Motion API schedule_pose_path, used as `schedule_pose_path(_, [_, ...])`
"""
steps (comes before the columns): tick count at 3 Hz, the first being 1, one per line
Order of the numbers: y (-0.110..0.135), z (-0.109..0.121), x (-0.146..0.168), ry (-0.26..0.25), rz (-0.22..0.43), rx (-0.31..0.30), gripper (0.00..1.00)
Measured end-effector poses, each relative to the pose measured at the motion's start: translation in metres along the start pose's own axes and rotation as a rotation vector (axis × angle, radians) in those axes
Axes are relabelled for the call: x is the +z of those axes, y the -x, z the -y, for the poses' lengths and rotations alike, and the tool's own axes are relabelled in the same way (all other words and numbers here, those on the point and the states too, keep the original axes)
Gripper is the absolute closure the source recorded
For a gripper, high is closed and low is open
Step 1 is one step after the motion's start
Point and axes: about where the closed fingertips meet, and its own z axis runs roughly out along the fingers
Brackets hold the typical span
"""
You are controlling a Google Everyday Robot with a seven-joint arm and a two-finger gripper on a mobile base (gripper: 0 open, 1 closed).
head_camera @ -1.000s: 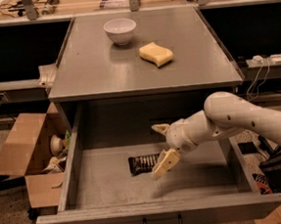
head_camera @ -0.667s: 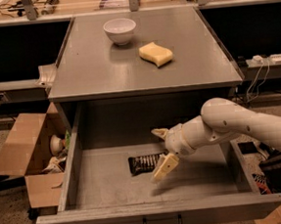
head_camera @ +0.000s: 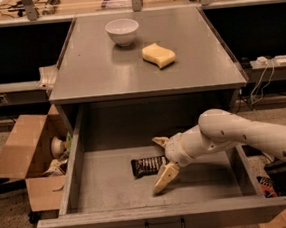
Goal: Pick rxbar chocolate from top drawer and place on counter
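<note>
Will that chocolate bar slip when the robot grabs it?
Maybe: the rxbar chocolate has a glossy wrapper. Small and flat, it's probably light and won't roll. The open hand in the top drawer straddles its end.

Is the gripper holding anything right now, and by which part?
Nothing is held. The gripper sits in the top drawer, open, its fingers straddling the rxbar chocolate's right end.

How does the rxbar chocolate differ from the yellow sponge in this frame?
The rxbar chocolate is dark and thin; the sponge is yellow, thicker and wavy-edged. The rxbar chocolate lies in the top drawer, beside the open gripper; the sponge sits on the counter near a white bowl. Both lie flat.
</note>
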Motion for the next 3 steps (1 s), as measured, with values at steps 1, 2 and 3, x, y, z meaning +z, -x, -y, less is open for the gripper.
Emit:
schedule_pose_path(1, [-0.0049, -0.0010, 0.0096, -0.004, -0.026, -0.022, 0.22])
schedule_pose_path(2, [-0.0024, -0.0013, 0.0082, -0.009, -0.031, -0.030, 0.45])
schedule_pose_path(3, [0.0023, -0.0014, 0.0038, -0.009, -0.031, -0.030, 0.67])
